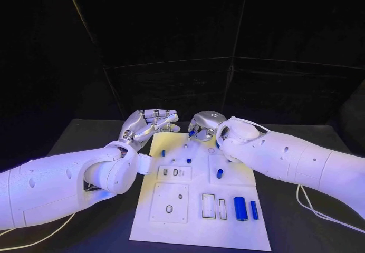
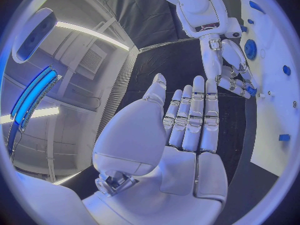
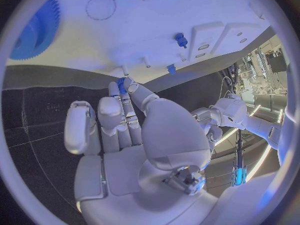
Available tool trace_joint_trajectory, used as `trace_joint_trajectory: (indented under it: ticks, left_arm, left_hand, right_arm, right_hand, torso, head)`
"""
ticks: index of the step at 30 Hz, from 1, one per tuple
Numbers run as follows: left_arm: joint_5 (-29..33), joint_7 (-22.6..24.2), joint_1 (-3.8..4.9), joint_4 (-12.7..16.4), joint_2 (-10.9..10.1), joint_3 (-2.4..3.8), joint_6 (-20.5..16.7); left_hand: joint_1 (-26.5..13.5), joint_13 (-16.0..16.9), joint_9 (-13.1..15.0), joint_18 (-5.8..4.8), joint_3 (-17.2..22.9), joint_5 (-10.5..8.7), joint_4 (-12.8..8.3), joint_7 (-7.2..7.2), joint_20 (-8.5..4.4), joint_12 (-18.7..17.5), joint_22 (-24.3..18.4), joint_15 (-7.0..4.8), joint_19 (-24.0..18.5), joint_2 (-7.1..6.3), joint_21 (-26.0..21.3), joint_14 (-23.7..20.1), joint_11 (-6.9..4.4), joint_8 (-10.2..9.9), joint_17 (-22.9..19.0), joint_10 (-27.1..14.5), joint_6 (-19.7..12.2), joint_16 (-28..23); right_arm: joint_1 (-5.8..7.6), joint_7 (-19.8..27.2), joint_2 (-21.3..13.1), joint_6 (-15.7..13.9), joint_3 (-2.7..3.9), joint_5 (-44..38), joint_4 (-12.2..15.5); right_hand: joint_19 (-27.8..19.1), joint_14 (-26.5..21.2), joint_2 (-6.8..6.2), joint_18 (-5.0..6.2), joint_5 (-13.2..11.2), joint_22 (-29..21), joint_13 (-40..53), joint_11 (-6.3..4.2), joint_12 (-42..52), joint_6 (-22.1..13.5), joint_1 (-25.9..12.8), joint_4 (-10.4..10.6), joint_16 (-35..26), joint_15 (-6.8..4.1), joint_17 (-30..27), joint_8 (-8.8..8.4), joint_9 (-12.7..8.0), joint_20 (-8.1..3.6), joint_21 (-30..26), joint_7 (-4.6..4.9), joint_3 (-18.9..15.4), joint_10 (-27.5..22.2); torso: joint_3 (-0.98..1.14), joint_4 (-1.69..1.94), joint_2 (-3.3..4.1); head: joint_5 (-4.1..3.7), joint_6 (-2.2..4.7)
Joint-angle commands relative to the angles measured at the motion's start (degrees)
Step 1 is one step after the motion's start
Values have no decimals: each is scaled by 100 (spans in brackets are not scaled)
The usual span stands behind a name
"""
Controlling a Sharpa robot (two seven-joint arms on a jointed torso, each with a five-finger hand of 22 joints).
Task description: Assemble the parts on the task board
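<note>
Right hand: your silver right hand (image 3: 134, 135) pinches a small blue part (image 3: 121, 83) at the far edge of the white plastic task board (image 1: 198, 232).
Left hand: your silver left hand (image 2: 178, 135) hovers open-fingered, empty, off the board's far left corner.
Board: lies mid black desk (image 1: 84, 132).

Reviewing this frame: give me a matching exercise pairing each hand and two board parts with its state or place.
Things:
1. left hand
2. right hand
3. blue gear
4. large blue cylinder

States:
A. lies flat on the task board, near edge
B. pinches a small blue part
C. fingers straight, holding nothing
D. toothed disc on the board's far end

Pairs: 1-C, 2-B, 3-D, 4-A
</note>
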Motion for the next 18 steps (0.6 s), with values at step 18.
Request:
trace_joint_trajectory:
  ticks: [18]
  left_arm:
    - [-37, 57, 42, 7, 23, 6, 65]
  left_hand:
    - [24, -8, -7, 79, -15, -7, -43, 23, 5, -25, -10, 24, 35, 45, -23, 24, 15, -27, 9, -7, 19, -22]
  right_arm:
    - [22, -4, 196, 489, 4, -54, -212]
  right_hand:
    - [-6, -6, -140, -107, 15, -18, -18, 33, -42, -48, -38, 36, 18, 25, -55, 7, -16, 34, 31, 48, 97, -115]
  torso:
    - [0, -4, 1]
  head:
    - [47, 5]
